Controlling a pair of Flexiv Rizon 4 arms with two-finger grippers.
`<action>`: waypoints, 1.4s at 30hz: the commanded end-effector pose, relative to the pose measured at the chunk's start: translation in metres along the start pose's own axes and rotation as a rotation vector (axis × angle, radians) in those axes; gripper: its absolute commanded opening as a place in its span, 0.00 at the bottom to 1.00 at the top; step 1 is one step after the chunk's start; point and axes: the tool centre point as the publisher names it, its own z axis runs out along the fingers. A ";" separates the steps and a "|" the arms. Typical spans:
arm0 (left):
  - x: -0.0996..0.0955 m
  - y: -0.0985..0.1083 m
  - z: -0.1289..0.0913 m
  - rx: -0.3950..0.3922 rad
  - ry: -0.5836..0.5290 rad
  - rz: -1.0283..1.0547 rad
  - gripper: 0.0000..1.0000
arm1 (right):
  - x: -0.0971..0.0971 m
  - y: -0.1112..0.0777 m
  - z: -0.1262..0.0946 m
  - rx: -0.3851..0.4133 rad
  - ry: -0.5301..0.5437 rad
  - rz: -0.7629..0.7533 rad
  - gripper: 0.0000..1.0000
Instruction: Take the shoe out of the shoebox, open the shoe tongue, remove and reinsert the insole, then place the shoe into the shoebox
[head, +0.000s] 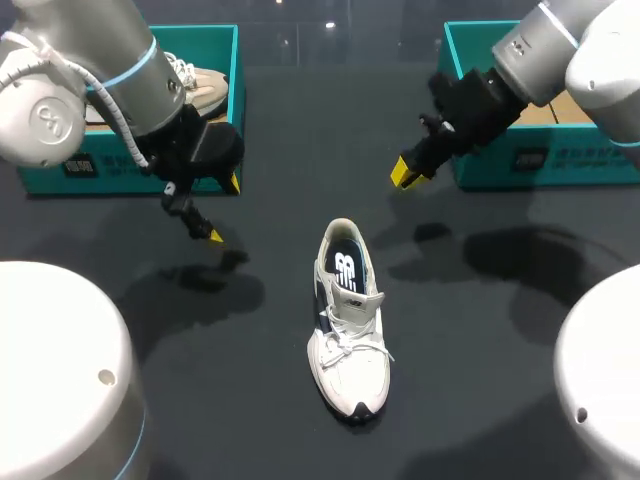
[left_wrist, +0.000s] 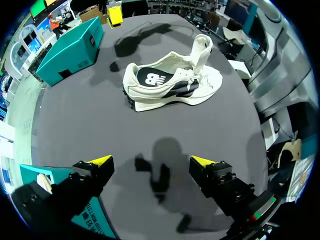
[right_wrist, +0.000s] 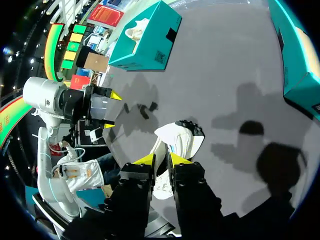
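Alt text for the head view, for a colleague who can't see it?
A white sneaker stands alone, toe toward the robot. The left gripper hangs open to its left, the right gripper shut beyond it; the left shoebox and right shoebox sit at the far corners.
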 end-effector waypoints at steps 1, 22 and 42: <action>-0.003 0.009 -0.014 0.001 0.005 0.008 1.00 | 0.010 -0.003 -0.006 0.000 -0.178 0.022 0.00; -0.018 0.038 -0.041 -0.026 -0.010 0.095 1.00 | 0.063 -0.008 0.027 -0.157 -0.574 0.181 0.00; -0.038 0.081 -0.071 -0.036 0.008 0.256 1.00 | 0.090 -0.015 0.065 -0.145 -0.886 0.200 0.00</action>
